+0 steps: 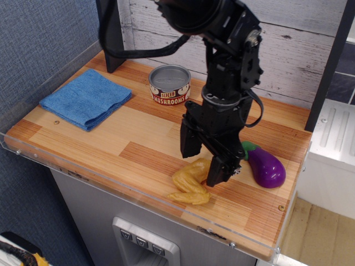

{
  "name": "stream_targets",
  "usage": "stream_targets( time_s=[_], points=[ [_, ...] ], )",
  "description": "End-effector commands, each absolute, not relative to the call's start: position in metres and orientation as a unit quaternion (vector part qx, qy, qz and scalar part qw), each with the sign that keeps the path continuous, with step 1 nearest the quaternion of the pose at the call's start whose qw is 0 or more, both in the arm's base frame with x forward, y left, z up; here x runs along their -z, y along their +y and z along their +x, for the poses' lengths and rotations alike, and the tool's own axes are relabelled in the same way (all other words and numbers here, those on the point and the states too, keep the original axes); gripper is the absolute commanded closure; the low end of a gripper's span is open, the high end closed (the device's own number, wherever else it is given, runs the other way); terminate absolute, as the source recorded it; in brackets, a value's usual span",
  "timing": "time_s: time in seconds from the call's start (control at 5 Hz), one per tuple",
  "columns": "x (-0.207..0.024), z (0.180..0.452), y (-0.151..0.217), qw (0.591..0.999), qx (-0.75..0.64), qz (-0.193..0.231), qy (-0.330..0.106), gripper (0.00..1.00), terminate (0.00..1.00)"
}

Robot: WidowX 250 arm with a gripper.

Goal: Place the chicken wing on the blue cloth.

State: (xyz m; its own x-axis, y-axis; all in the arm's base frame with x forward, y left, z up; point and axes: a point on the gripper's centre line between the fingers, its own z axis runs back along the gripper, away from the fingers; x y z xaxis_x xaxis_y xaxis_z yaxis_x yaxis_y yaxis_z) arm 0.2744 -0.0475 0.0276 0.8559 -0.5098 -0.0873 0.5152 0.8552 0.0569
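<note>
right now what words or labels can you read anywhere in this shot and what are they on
"SLICED" on the tin can, upper line of its label.
"MUSHROOMS" on the same can, lower line, wrapping round the side.
Any smaller print on that label is too blurred to read.
No text shows on the blue cloth, the chicken wing, the eggplant or the pincer.

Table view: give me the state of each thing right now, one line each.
Claw: open, straddling the wing's upper end.
Wing: lying on the table, not lifted.
Cloth: folded, flat, nothing on it.
Can: upright, apart from the claw.
Eggplant: lying on its side, right of the claw.
</note>
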Motion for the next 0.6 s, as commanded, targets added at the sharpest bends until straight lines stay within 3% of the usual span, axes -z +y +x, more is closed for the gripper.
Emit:
stream_targets(
  time_s=[0.0, 0.4],
  points=[
    [-0.017, 0.279, -0.048, 0.959, 0.278, 0.039, 0.035, 0.0, 0.0],
    [-0.001, 0.282, -0.052, 0.954, 0.295, 0.027, 0.038, 0.0, 0.0]
  ],
)
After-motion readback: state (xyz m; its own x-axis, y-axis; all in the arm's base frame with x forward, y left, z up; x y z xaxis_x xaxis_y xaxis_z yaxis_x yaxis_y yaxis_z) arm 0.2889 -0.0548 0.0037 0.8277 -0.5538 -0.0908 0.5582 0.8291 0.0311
